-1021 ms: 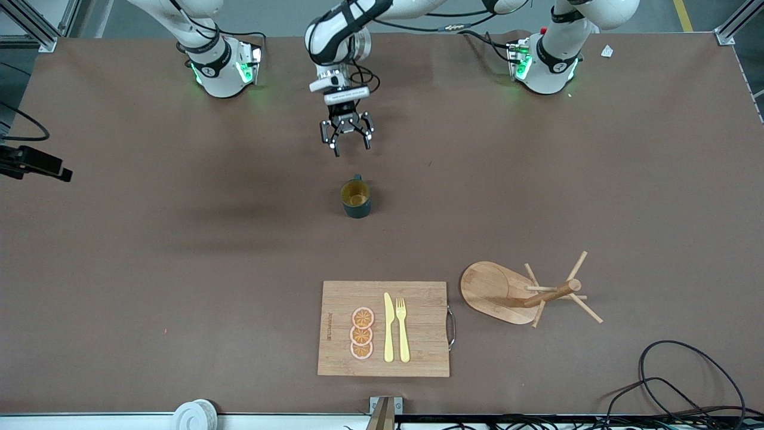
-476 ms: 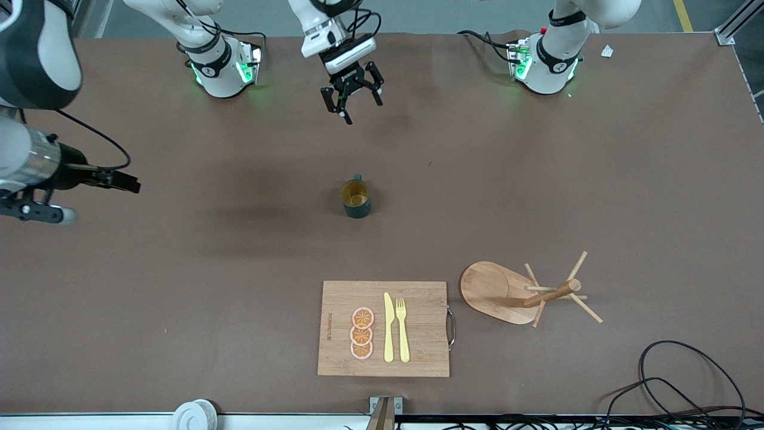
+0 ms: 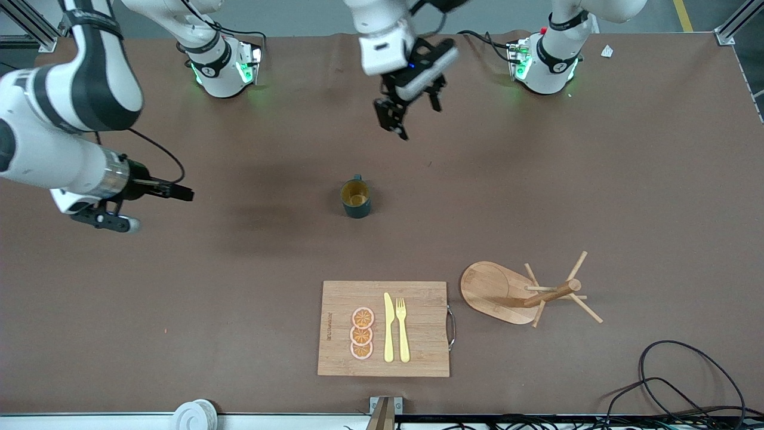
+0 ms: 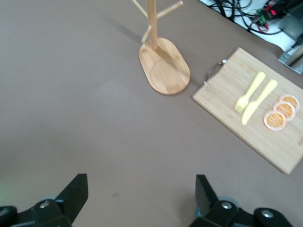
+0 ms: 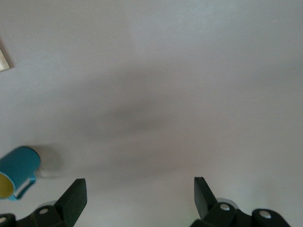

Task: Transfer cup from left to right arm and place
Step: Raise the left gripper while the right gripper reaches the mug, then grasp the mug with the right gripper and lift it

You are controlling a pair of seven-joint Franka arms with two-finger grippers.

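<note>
We held our left gripper (image 3: 407, 110) and right gripper (image 3: 173, 192) raised above the bench, both with fingers spread wide.

The brown table (image 3: 597, 179) carries the cup (image 3: 356, 199), a cutting board (image 3: 418, 331) and a wooden rack (image 3: 525, 294).

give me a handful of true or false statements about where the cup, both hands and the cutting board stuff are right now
1. The cup stands upright on the table, held by neither hand. True.
2. The left hand is shut on the cup. False: it is open, empty, up over bare table toward the bases.
3. The right hand is open, over the table toward the right arm's end. True.
4. The knife and fork lie inside the cup. False: they lie side by side on the cutting board, beside three orange slices.
5. The cup hangs on the wooden mug tree. False: the tree's pegs are bare, and it stands nearer the front camera than the cup.
</note>
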